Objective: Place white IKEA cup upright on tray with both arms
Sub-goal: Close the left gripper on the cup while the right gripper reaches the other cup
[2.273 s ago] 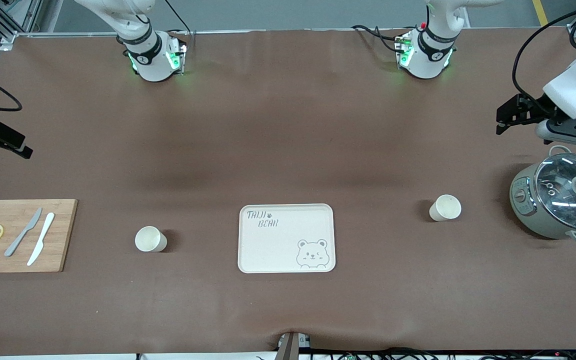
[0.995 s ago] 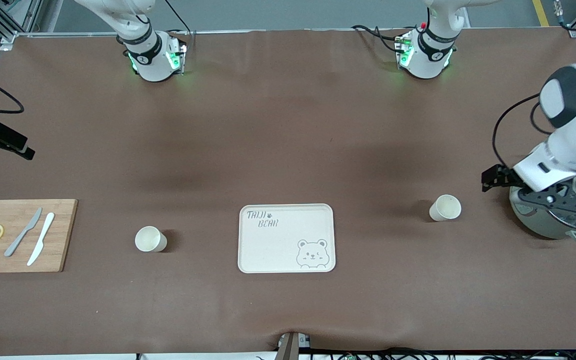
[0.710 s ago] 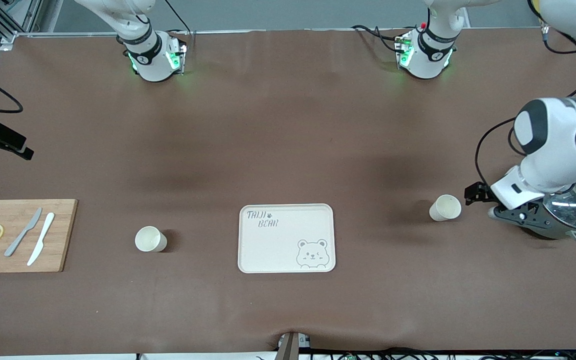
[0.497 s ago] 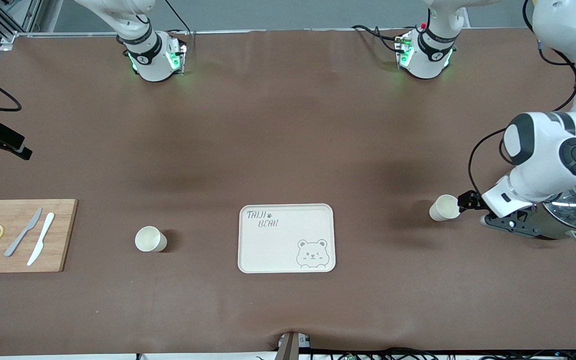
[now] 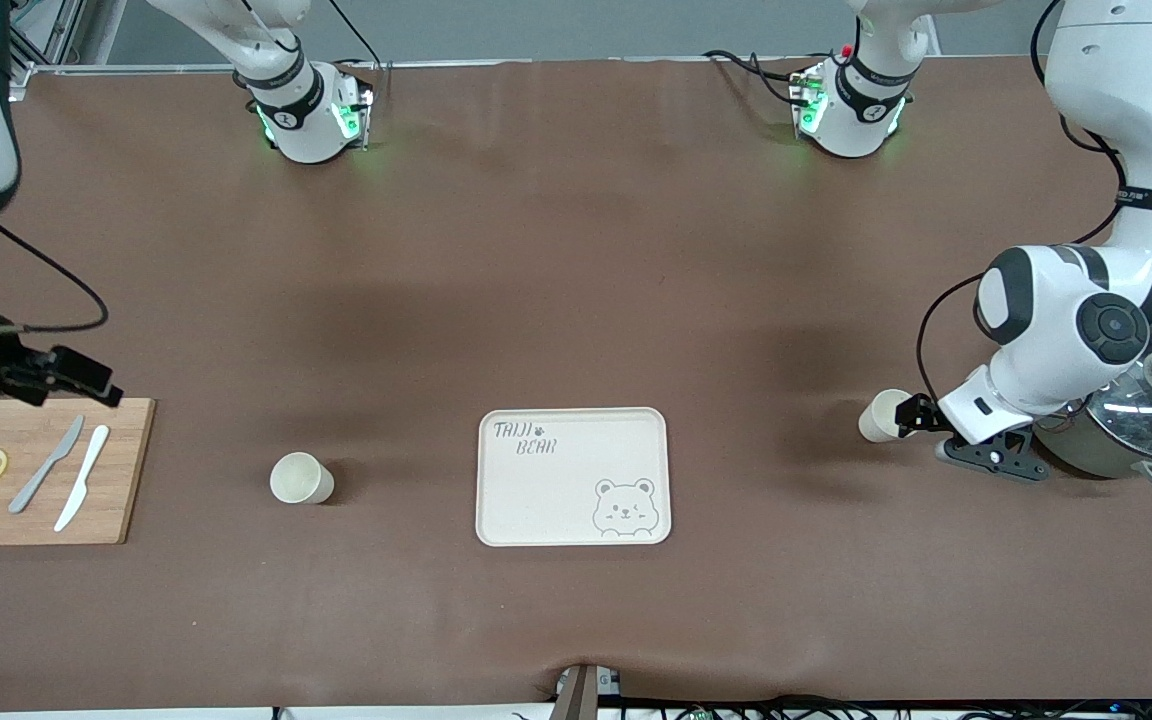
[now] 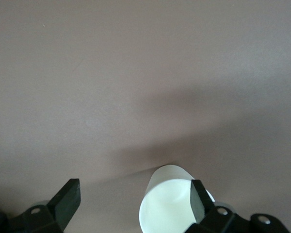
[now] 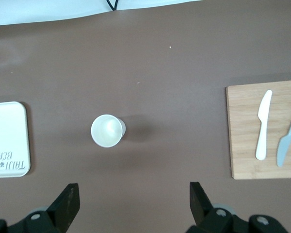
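Brown-covered table (image 5: 576,250) with both arm bases along its robot-side edge. The cream tray (image 5: 573,476) lies at mid-length toward the camera-side edge and carries nothing. Two white cups stand upright on the table: one cup (image 5: 880,415) toward the left arm's end, beside a lidded pot (image 5: 1136,415); the other cup (image 5: 301,478) toward the right arm's end, between the tray and a wooden cutting board (image 5: 41,470) bearing two knives and lemon slices. The left gripper (image 5: 921,415) is still above its cup, fingers (image 6: 199,204) released and spread, not yet down at the rim; the cup lies off-centre in the gap. The right gripper (image 5: 56,372) hangs over the board's robot-side edge, fingers parted, well apart from its cup. Step in hand, as judged: the left arm's approach to grasp. The next move calls for centring the cup between the fingers before closing, or it may tip.
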`<state>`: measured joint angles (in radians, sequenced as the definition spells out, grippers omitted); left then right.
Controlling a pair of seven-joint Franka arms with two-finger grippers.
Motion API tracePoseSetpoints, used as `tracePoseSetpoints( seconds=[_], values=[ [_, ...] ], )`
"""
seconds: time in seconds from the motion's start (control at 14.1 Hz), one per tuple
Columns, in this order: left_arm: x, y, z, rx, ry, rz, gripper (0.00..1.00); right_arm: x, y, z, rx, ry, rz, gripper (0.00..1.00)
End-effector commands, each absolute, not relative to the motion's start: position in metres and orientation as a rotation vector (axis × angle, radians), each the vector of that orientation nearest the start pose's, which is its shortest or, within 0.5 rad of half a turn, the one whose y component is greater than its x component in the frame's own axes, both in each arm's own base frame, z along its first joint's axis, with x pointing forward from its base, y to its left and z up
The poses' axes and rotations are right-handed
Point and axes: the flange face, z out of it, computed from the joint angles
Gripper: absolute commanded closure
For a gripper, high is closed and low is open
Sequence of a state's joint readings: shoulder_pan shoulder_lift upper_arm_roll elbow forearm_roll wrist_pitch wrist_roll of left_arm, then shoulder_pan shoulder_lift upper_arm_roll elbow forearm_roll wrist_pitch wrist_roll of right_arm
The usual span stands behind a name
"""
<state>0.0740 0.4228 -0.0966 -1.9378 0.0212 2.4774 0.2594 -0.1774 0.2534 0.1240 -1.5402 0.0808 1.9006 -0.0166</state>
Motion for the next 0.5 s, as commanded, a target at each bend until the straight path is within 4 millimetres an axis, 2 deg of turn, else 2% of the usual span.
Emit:
tracePoseSetpoints(
  seconds=[0.0,0.14,0.28,0.43],
  values=[
    [0.617,-0.01,0.267,-3.108,0.472,-0.205,0.0,0.667,-0.025,0.499,-3.014,0.085,-0.178,0.0],
    [0.607,-0.01,0.265,-3.107,0.473,-0.195,0.0,0.674,-0.013,0.48,-3.01,0.111,-0.162,0.0],
    [0.599,-0.009,0.258,-3.106,0.472,-0.202,0.0,0.678,0.01,0.465,-3.02,0.107,-0.129,0.0],
    [0.597,-0.009,0.251,-3.106,0.474,-0.207,0.0,0.686,0.017,0.45,-3.016,0.149,-0.145,0.0]
  ],
)
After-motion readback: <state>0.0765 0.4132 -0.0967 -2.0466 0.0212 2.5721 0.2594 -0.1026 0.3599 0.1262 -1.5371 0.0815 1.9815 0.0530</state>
